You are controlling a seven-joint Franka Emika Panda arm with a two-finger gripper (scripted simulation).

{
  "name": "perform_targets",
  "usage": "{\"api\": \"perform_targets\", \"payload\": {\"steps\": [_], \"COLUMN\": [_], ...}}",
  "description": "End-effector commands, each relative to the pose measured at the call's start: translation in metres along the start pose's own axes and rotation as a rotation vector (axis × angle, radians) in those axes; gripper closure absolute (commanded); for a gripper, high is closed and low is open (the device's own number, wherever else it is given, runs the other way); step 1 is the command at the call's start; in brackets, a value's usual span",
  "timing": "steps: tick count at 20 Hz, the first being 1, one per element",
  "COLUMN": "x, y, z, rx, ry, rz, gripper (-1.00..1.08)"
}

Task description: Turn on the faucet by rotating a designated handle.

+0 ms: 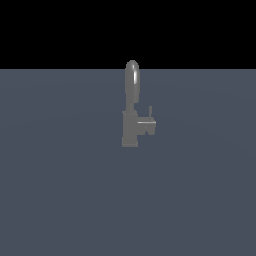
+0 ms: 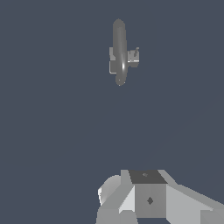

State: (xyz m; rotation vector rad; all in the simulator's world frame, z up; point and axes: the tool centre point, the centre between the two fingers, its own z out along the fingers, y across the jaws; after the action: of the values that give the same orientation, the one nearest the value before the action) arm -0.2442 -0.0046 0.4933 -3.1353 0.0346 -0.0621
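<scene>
A: Looking at the exterior view: faucet [image 1: 131, 115] stands upright near the middle of the flat grey-blue worktop [image 1: 60, 200]. Blocky body low down, narrow arched spout [image 1: 132, 82] rising from it, rounded top.

B: Handle?

A: Handle [image 1: 149, 113] is a thin short lever on a small stub sticking out of the body on the exterior view's right. Lever points up, roughly parallel to the spout, and sits apart from it.

B: Arm in that view?

A: No. Only faucet and worktop there.

B: Wrist view?

A: Faucet [image 2: 119, 52] seen from above, spout as a long rounded bar over the body. Handle [image 2: 134, 56] shows as a small stub to one side of the body. The worktop [image 2: 52, 131] fills the rest.

B: Pincer?

A: Only a blocky grey part of the pincer [image 2: 146, 199] housing shows at the picture's edge. Fingers aren't visible, so I cannot tell whether it's wide or narrow. It's well apart from the faucet, touching nothing, holding nothing I can see.
</scene>
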Motion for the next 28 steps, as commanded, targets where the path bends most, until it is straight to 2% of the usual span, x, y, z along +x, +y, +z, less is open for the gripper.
{"api": "perform_targets", "payload": {"steps": [1,8,14,19,28], "x": [0.000,0.007,0.023,0.045,0.095], "y": [0.000,0.000,0.000,0.000,0.005], "z": [0.000,0.001,0.003,0.008,0.022], "rx": [0.000,0.014,0.047,0.091,0.197], "ry": [0.000,-0.015,-0.054,-0.104,-0.225], "rz": [0.000,0.015,0.051,0.099,0.213], "gripper": [1.08,1.08,1.08,1.08,1.08]}}
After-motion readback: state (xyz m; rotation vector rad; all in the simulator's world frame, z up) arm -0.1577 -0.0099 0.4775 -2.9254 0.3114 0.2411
